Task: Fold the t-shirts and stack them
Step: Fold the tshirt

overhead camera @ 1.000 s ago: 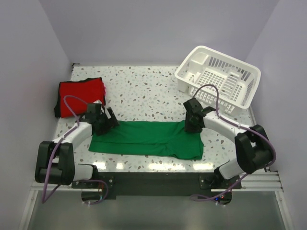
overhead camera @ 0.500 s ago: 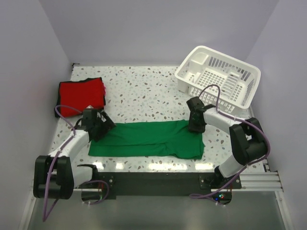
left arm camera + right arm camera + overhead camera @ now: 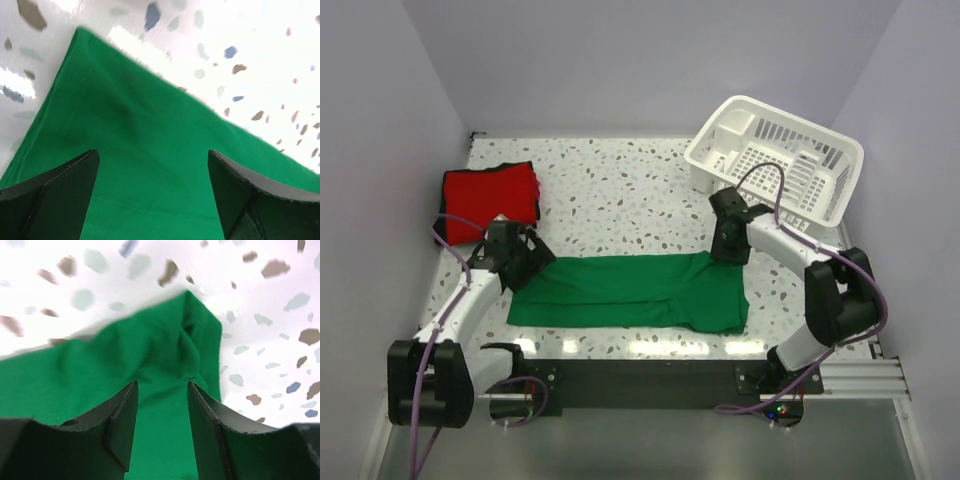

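Green t-shirt (image 3: 630, 292): flat on the table (image 3: 620, 190), a long folded band reaching from left claw (image 3: 523, 262) to right claw (image 3: 728, 250). Far corners covered by both claws in the top view; sleeves not made out.
Left claw: spread wide, nothing held, cloth directly beneath; contact not discernible.
Right claw: narrowly parted, released, cloth lying under the gap.
Against a second ago: left claw farther outward, right claw farther from its base, band's right end shifted outward.
Red t-shirt (image 3: 490, 197): folded, beyond left claw, apart from it.
Basket (image 3: 775, 160): just beyond right claw.
Speckled table showing beyond both claws.
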### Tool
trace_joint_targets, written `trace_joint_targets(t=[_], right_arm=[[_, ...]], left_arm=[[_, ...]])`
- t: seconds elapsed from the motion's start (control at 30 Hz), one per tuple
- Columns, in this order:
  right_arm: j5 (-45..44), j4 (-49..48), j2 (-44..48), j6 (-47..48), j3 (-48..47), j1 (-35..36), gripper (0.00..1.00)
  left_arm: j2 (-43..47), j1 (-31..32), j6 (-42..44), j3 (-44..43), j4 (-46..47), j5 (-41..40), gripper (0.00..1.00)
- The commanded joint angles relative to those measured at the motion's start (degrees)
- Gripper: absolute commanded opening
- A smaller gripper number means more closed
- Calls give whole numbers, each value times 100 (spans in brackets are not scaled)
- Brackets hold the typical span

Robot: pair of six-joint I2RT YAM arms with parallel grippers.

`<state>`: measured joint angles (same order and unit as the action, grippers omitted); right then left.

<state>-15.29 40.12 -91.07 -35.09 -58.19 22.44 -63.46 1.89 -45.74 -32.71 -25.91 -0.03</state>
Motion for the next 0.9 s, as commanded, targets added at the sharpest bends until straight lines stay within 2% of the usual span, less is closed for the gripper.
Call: trace_joint_targets(t=[0.0,0.17,0.4,0.6,0.87], right_arm=[[272,180,449,73,-596,111,48],[254,443,652,55,-904,647,49],[781,559,660,-637,-396,1201,49],[791,436,354,-736,-95,1246,50],[475,163,-928,-631,-666,1334,51]], left_arm=[[167,117,520,-499,60,-172,92],[36,1049,697,-649,323,-445,89],[-553,1796,996,-605,991,478,89],[-562,1841,1023,-202,1009,478,89],[-465,1841,927,151,202,-136,89]])
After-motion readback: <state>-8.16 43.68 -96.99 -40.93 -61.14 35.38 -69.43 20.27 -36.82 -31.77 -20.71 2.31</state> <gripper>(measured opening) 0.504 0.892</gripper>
